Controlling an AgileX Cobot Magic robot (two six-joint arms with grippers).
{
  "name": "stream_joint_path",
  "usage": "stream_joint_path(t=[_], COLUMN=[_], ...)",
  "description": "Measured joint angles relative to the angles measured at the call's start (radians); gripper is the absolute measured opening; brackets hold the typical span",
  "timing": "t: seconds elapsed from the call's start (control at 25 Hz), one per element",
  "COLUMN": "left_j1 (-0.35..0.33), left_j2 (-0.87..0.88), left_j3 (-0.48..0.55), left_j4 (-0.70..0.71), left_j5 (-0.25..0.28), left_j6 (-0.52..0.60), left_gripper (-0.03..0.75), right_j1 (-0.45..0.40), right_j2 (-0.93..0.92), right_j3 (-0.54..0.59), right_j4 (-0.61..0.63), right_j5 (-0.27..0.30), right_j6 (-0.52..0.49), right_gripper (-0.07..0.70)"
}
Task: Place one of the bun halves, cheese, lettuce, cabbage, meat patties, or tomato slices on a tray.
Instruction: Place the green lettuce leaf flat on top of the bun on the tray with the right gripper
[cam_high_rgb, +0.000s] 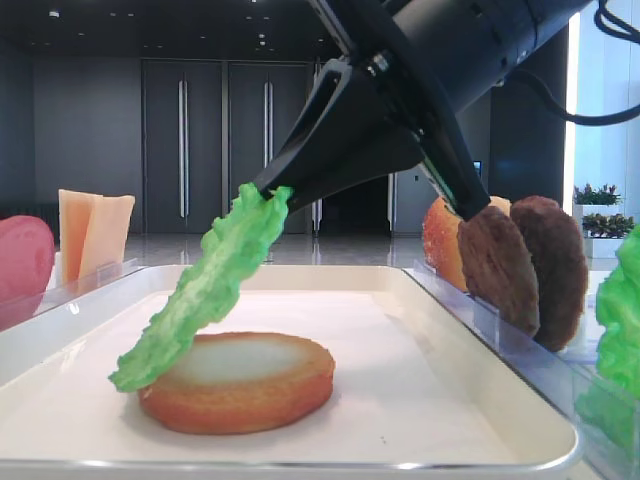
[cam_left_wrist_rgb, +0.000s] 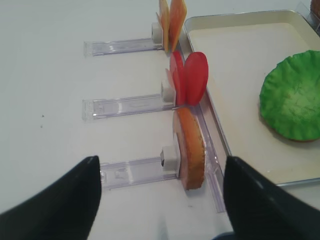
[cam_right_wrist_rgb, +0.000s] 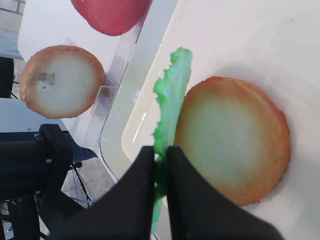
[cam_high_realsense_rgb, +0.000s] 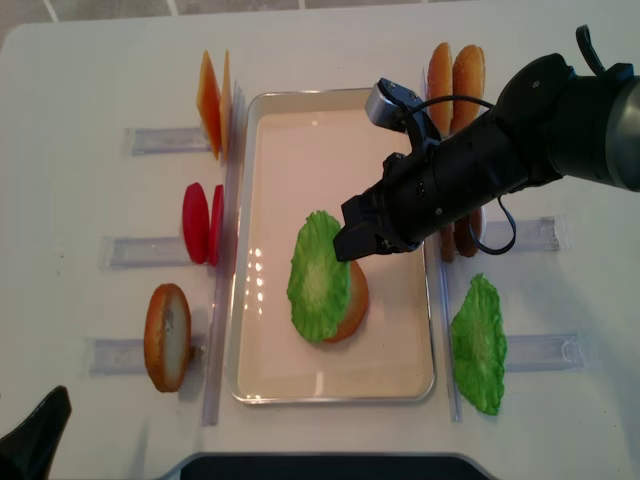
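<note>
Lettuce hides most of bun half; left end effector tips cut off.

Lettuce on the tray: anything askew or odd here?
Yes. The lettuce slants steeply, its lower edge on the bun half in the tray, its upper edge pinched in the right gripper. It is not lying flat yet.
</note>
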Motion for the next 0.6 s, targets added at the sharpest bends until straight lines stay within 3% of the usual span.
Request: stream_joint_path(t=[0.6], left_j1=[0.000], left_j2=[0.000], left_j3=[0.000], left_j4=[0.000], left_j5=[0.000], left_j6=[0.000], left_gripper=[0.580], right_j1=[0.000], right_j2=[0.000], right_j3=[0.000], right_j4=[-0.049], right_j5=[-0.022], right_j6=[0.016], right_gripper=[0.078])
